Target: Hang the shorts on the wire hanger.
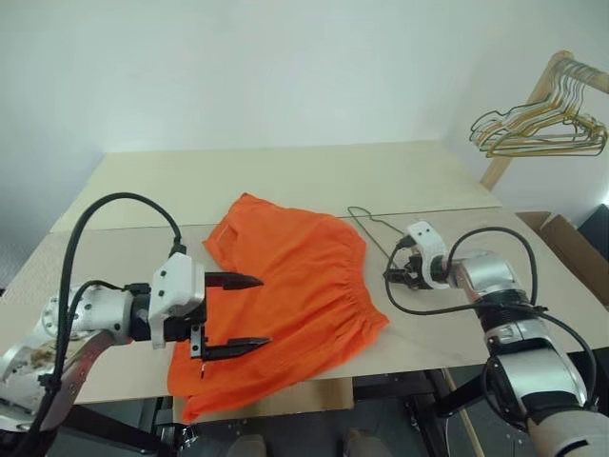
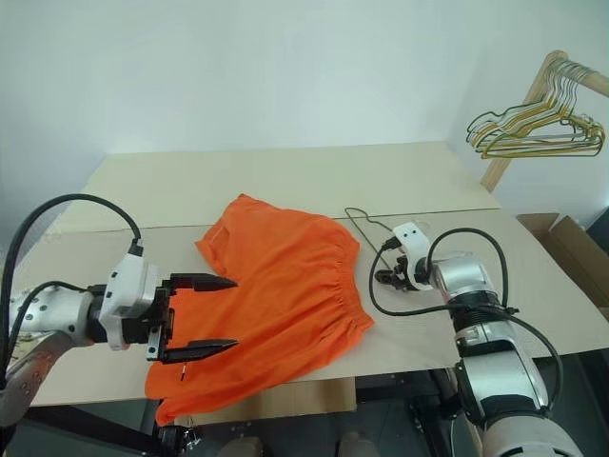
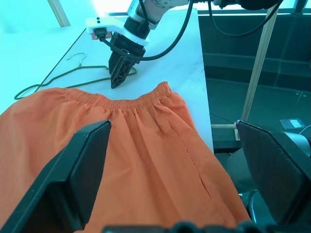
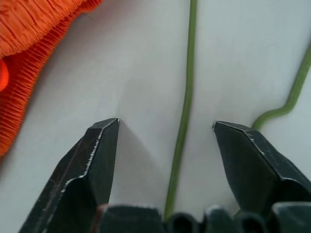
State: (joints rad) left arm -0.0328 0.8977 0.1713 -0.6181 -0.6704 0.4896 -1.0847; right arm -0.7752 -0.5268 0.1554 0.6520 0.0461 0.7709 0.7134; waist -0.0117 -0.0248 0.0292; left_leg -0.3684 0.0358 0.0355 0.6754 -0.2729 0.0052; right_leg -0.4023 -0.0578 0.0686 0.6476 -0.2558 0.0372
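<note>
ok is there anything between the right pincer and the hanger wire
Nothing visible. The right pincer is open right over the table, with a strand of the wire hanger running between its two fingers, beside the waistband of the shorts. It has not closed on the wire.

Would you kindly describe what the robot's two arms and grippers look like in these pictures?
Both arms are silver-grey metal segments with thick black cables looping outside them. The left gripper has a white housing and two long, pointed black fingers. The right gripper has the same black fingers, narrowing to a tip, under a small white module with dark dots; seen close up, their edges look scuffed.
</note>
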